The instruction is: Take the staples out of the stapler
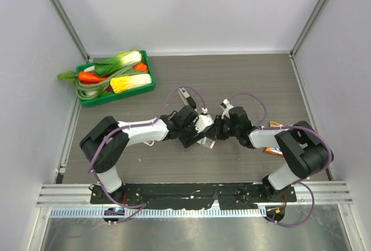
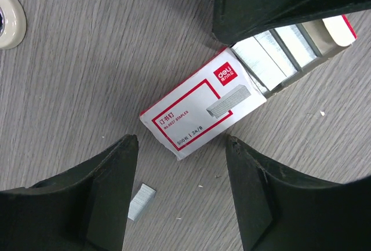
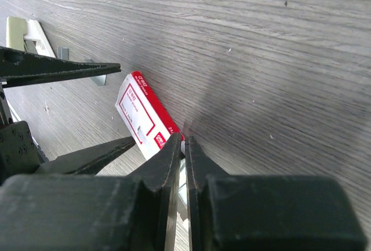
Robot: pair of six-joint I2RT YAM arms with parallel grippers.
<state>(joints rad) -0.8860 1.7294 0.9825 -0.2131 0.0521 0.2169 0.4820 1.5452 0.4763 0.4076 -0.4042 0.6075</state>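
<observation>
A short grey strip of staples (image 2: 141, 202) lies on the table beside my left gripper's left finger. My left gripper (image 2: 182, 141) is open and empty, its jaws low over the table on either side of the near corner of a white, red-bordered staple box (image 2: 200, 106). The box's inner tray (image 2: 278, 48) is slid out and shows rows of staples. My right gripper (image 3: 184, 141) is shut on the edge of that tray; its fingers (image 2: 261, 2) show in the left wrist view. Both grippers (image 1: 204, 137) (image 1: 217, 130) meet at the table's middle. The stapler lies behind my left gripper.
A beige rounded thing (image 2: 8, 25) with a white base (image 3: 23, 33) sits just left of the box. A green tray (image 1: 87, 101) of toy vegetables stands at the back left. An orange packet (image 1: 272, 150) lies under my right arm.
</observation>
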